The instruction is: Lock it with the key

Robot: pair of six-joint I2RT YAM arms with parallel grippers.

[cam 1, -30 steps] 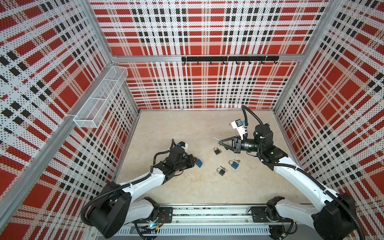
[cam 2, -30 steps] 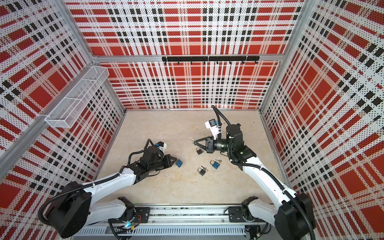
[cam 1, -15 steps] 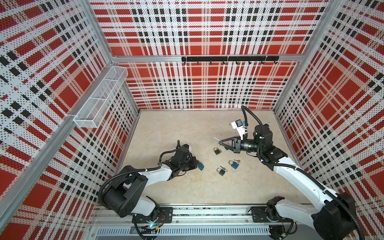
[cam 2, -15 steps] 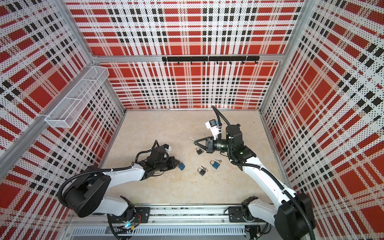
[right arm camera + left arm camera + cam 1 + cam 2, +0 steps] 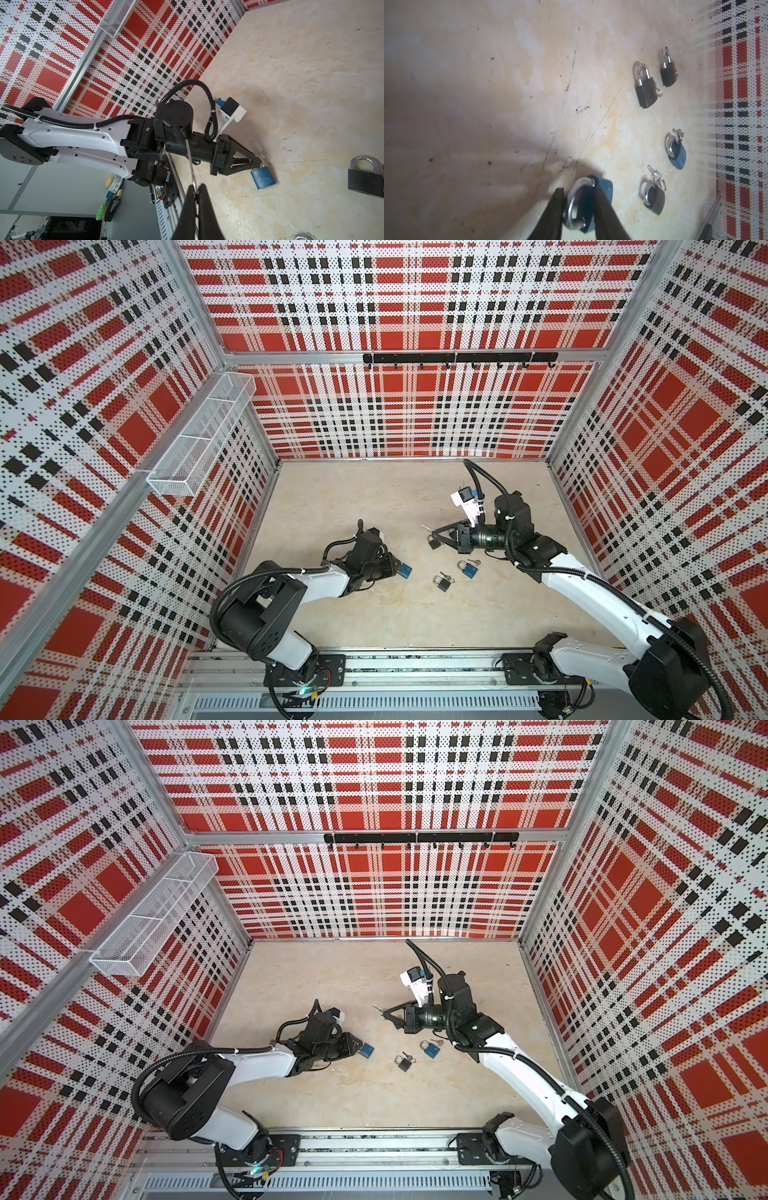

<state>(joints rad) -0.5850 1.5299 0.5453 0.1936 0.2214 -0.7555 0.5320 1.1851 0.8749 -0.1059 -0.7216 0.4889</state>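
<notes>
Though logo (image 5: 267, 180) on blue padlock (image 5: 262, 176) unreadable, left claw (image 5: 578, 190) slightly spread astride shackle (image 5: 571, 205); right claw (image 5: 196, 187) pinching key (image 5: 190, 160).

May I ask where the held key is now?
In both top views the key juts from the shut right gripper near the scene's middle, by a black padlock.

A white wire basket (image 5: 199, 439) with dividers is fixed to the left wall. A black hook rail (image 5: 457, 357) runs along the back wall (image 5: 415, 418), a perforated panel in red, black and white plaid. The beige worktop (image 5: 374, 497) is scuffed and stained. A metal track (image 5: 415, 668) borders its front edge.
</notes>
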